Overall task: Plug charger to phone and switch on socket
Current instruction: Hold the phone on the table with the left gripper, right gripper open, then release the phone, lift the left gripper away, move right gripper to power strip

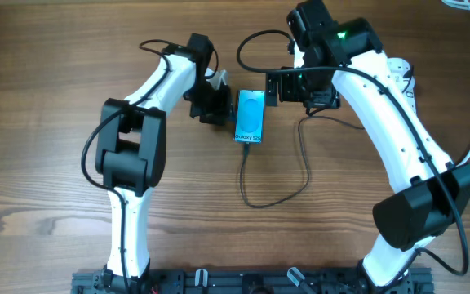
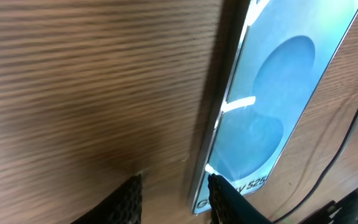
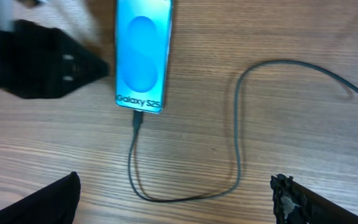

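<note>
Resting on grained wood, glossy rectangular phone meets thin looping charger.

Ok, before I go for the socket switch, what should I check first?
1. Charger tip seated in the bottom edge of the phone: ok.
2. Phone lying flat on the table, screen up: ok.
3. Right gripper open and empty: ok.
4. Left gripper clear of the phone: ok. The jaws are apart, and the fingers are just beside the phone's long edge.
5. Socket switch in sight: cannot tell. No view shows the socket clearly.
</note>
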`<state>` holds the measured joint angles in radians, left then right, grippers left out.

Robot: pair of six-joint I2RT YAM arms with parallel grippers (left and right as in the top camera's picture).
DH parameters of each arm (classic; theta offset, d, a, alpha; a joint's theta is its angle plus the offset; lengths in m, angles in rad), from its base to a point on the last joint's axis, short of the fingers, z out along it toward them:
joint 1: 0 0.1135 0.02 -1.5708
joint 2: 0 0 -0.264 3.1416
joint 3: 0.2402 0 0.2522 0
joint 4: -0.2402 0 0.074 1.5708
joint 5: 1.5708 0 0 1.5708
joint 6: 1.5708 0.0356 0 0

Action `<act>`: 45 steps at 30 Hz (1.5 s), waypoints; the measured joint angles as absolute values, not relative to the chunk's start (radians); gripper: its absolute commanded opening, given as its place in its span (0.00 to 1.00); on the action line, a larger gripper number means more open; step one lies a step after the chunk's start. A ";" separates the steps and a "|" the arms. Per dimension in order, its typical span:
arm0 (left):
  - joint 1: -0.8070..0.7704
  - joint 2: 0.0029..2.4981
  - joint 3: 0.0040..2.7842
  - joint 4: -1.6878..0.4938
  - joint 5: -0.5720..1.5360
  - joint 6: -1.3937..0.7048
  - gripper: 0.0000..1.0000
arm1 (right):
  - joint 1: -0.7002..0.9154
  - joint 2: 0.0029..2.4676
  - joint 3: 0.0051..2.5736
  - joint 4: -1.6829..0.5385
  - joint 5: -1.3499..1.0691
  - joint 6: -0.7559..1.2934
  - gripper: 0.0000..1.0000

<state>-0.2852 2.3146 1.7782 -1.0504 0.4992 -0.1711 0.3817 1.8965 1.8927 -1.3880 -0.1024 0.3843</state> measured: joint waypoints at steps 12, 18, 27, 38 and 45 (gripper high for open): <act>-0.129 1.769 1.831 -1.141 0.206 -0.178 1.00 | 0.031 1.897 1.892 -1.478 -0.083 0.392 1.00; -0.129 1.771 1.830 -1.145 0.179 -0.178 1.00 | -0.160 1.897 1.891 -1.467 -0.081 0.398 1.00; -0.129 1.771 1.830 -1.145 0.179 -0.178 1.00 | -0.432 1.897 1.890 -1.350 -0.141 0.408 1.00; -0.129 1.771 1.830 -1.145 0.179 -0.178 1.00 | -0.461 1.982 1.837 -1.060 -0.038 0.430 1.00; -0.129 1.771 1.830 -1.145 0.179 -0.178 1.00 | -0.461 2.046 1.801 -0.994 0.028 0.434 1.00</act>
<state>-0.1287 1.7706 1.8301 -1.1454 0.1795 -0.1776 -0.4610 2.0464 1.8008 -0.9936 0.0284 0.4343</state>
